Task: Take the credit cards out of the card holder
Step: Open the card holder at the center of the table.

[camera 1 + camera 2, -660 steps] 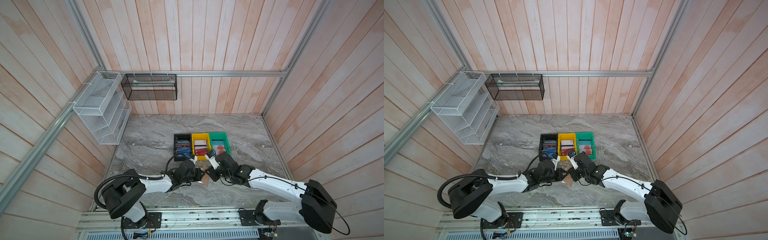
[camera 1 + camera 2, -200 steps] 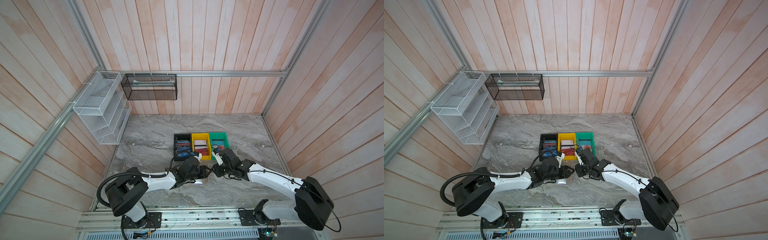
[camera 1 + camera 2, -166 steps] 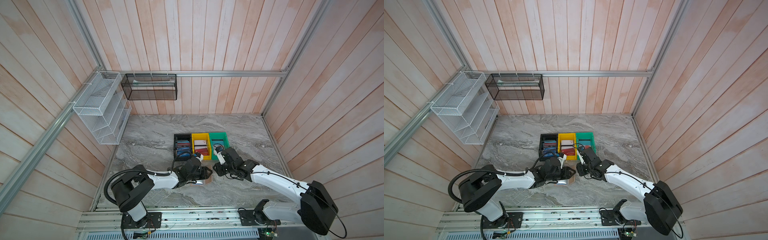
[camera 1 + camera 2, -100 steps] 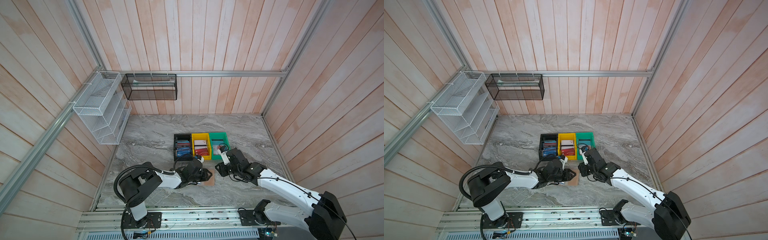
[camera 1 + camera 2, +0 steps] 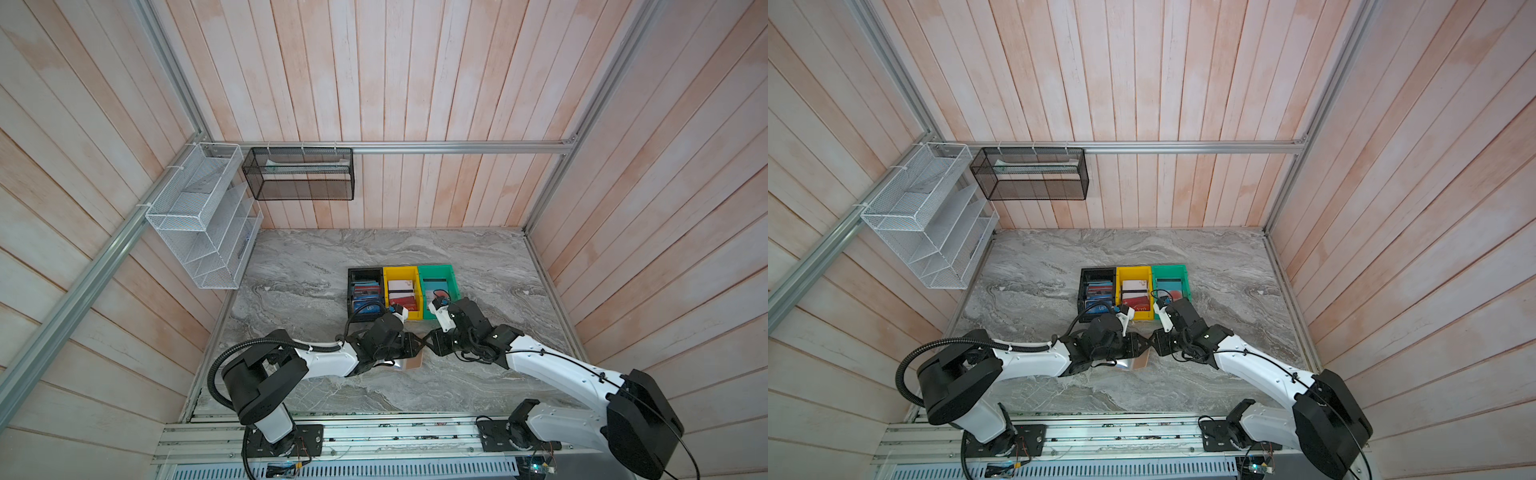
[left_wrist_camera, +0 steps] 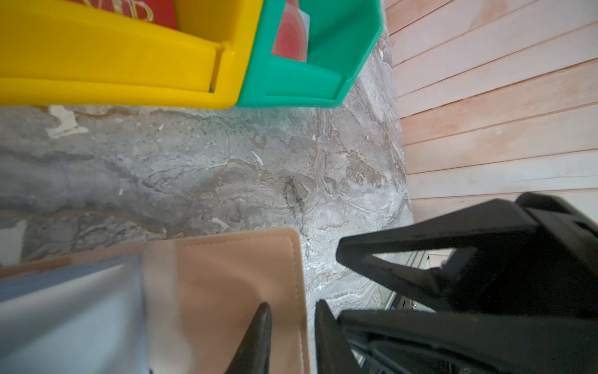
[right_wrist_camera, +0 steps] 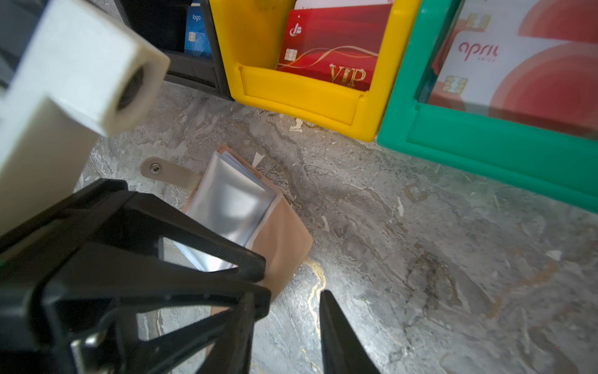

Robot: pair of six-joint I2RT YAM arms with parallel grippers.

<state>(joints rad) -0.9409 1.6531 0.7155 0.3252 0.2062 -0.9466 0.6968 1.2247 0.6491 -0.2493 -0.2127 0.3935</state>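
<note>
Pinch the cover (image 6: 233,268) only; keep it flat.
In a top view, find the card holder (image 5: 413,362) at 6 o'clock of the yellow bin (image 5: 402,271). Left wrist: note left claw (image 6: 292,311) narrowly apart astride its tan edge; close clear of the sleeves (image 6: 71,307). Right wrist: note right claw (image 7: 288,311) apart, empty.

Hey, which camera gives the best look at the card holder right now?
The right wrist view: the card holder lies open there, pale sleeves and snap strap clear. The left wrist view shows only part of the tan cover and a pale sleeve; both top views show a tiny sliver.
</note>
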